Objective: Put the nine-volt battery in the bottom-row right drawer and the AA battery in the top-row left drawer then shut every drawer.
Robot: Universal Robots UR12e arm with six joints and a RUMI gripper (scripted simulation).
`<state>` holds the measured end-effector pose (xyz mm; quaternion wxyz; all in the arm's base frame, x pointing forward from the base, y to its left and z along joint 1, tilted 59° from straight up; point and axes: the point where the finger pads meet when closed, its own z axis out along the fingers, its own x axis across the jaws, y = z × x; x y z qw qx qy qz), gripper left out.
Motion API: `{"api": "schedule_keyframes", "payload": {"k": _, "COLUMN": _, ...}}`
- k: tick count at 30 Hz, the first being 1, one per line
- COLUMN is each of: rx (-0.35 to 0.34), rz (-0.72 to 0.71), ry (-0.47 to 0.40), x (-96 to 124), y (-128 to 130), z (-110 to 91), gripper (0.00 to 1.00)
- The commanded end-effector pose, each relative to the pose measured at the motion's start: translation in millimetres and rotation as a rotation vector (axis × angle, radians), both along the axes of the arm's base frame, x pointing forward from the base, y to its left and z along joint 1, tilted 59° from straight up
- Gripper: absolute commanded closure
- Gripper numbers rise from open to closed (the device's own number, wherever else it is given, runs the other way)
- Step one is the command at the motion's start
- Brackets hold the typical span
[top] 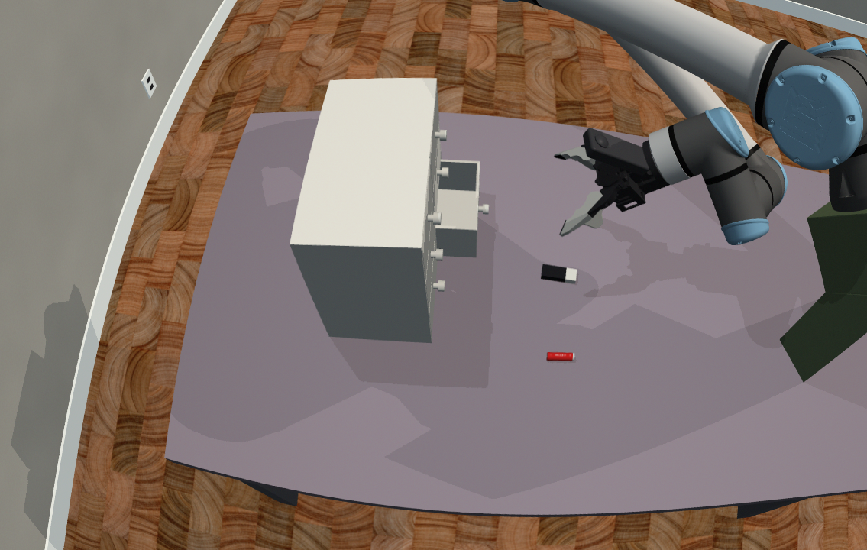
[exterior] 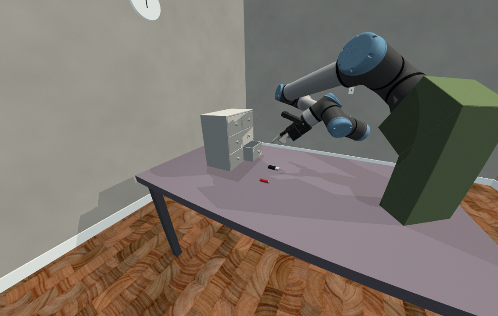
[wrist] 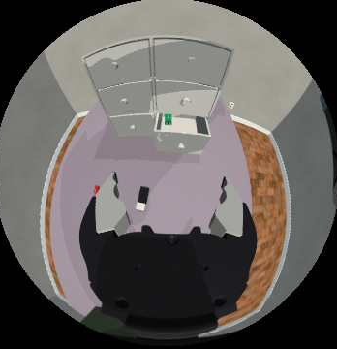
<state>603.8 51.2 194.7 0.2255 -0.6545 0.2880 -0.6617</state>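
Right, here is how it stands from where I am.

Nine-volt battery (top: 558, 273): the black block with a white end, flat on the table (top: 628, 424), in front of the chest and well apart from it; nothing touches it.

AA battery (top: 560, 355): the small red cylinder, also on the table, farther along from the nine-volt and apart from everything.

Chest (top: 364, 163): upright, two columns of three drawers by the wrist view.

Bottom right drawer (wrist: 183, 127): pulled partly out and resting open; the wrist view shows a small green thing (wrist: 168, 118) and a dark strip already inside, which I cannot identify.

Other drawers: all look pushed in, including the top left drawer (wrist: 121, 62).

Gripper (top: 576, 191): jaws spread as wide as they go, with nothing between them; it hangs above the table between the chest and the robot's base, tilted toward the drawers, near the nine-volt but not over it.

Step in hand: I judge the target drawer is ready and the arm is on its way to fetch the nine-volt.

Next move: bring the open jaws over the black block, line them across its narrow sides, come down and close, then lift and carry it over the open drawer and let go.

Watch for: the drawer has no stop, so any brush against its front could pull it free or nudge the chest.
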Motion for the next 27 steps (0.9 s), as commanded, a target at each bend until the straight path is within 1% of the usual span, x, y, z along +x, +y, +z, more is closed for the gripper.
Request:
{"api": "schedule_keyframes", "payload": {"k": 1, "rx": 0.003, "rz": -0.03, "ry": 0.025, "x": -0.1, "y": 1.1, "z": 1.4, "gripper": 0.0}}
{"api": "schedule_keyframes", "payload": {"k": 27, "rx": 0.015, "rz": -0.238, "ry": 0.216, "x": -5.8, "y": 6.8, "z": 6.1, "gripper": 0.0}}
